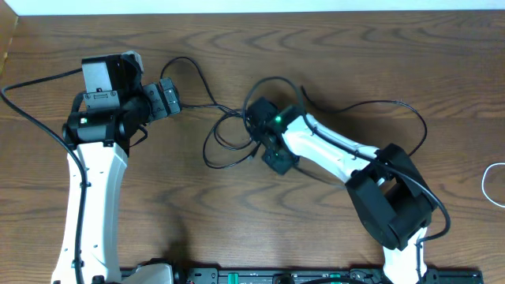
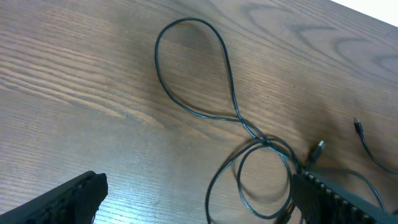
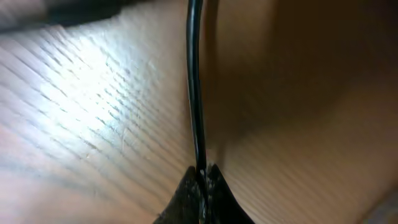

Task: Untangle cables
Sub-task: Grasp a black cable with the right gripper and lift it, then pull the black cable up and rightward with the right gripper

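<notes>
The right end effector (image 1: 262, 126) is pinched shut on the black cable (image 1: 203, 83). In the right wrist view its fingertips (image 3: 200, 179) meet on the cord (image 3: 194, 81), which runs straight away from them, almost in line with the fingers.

From the right end effector, part of the black cable spreads to the left in loose loops flat on the desk (image 1: 237, 229), and one strand curves on toward the left end effector (image 1: 170, 96). That end effector is wide open and holds nothing. Its wrist view shows a figure-eight of cable (image 2: 193, 68) ahead of the gap between its fingers (image 2: 199, 186), with a small plug (image 2: 317, 149) close by its right finger.

The white cable (image 1: 488, 183) lies far to the right of the right end effector, at the frame's edge and apart from the black one.

As I judge it, the loops' crossing lies between the two end effectors, so the open left one looks better placed to take a second hold there. The wood-grain desk is bare around the loops and leaves room to draw them apart.
</notes>
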{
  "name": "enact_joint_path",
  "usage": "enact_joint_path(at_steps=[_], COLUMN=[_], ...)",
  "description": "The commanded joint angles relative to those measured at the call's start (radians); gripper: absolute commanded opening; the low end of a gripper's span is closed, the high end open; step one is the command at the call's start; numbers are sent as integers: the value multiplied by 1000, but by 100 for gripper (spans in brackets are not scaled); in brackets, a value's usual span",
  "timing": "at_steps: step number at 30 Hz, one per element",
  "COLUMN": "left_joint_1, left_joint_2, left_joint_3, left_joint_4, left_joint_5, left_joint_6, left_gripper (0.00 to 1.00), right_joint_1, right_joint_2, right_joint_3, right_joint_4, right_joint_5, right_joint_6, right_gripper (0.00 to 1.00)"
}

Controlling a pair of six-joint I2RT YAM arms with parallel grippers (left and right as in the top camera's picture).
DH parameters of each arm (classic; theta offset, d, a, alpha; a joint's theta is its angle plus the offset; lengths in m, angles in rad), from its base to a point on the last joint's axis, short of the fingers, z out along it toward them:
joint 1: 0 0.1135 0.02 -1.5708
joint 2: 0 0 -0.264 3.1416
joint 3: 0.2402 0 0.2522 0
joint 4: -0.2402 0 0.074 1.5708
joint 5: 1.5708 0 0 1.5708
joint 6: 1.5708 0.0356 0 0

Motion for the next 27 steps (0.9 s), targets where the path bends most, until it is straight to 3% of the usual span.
enact_joint_path(at_steps=[1, 15, 27], left_joint_1=[3, 3, 3], left_joint_2=[-21, -21, -21], left_joint_3=[-4, -4, -4], left_joint_4=[-3, -10, -10], left_joint_5=[9, 10, 61], left_joint_6=[6, 6, 6], left_gripper=[99, 99, 99], right_joint_1=[-18, -222, -256], right_joint_2=[-104, -390, -473], right_joint_3=[118, 340, 417], right_joint_4=[-38, -96, -89], right_joint_5=[64, 21, -25], right_joint_6=[20, 39, 47], right_gripper=[1, 1, 1])
